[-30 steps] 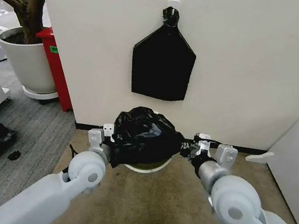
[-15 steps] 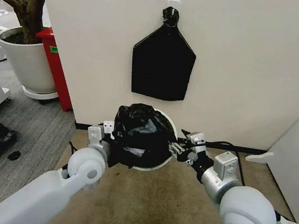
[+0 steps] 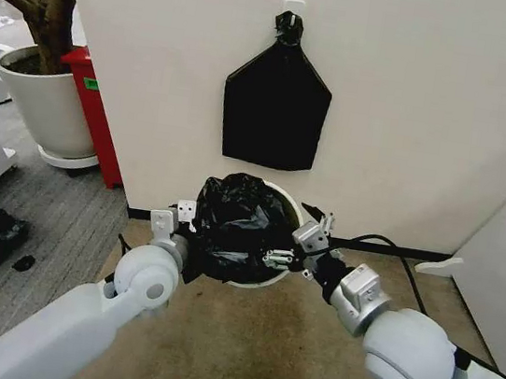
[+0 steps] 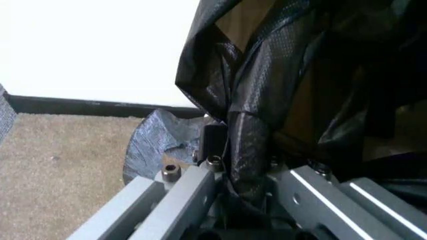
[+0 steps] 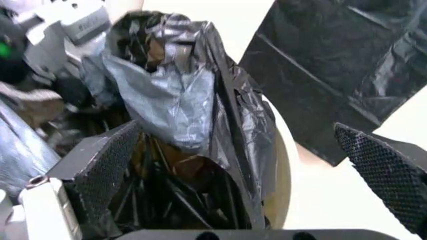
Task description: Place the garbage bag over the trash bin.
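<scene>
In the head view we see the garbage bag (image 3: 240, 227) bunched up over the trash bin (image 3: 271, 279), which stands on the carpet against the white wall; part of the bin's cream rim shows at the far right and at the near edge, not covered by the plastic. Our left gripper (image 3: 184, 227) is at the left side of the bin, and the left wrist view shows its fingers (image 4: 183, 192) clamped on a fold of the bag (image 4: 253, 125). Our right gripper (image 3: 294, 249) is at the right side of the bag, with its jaws spread apart and nothing between them; in the right wrist view the two textured pads (image 5: 107, 165) stand wide, the bag (image 5: 180, 95) between and beyond them. A flat black bundle (image 3: 276, 106) hangs on the wall above the bin.
</scene>
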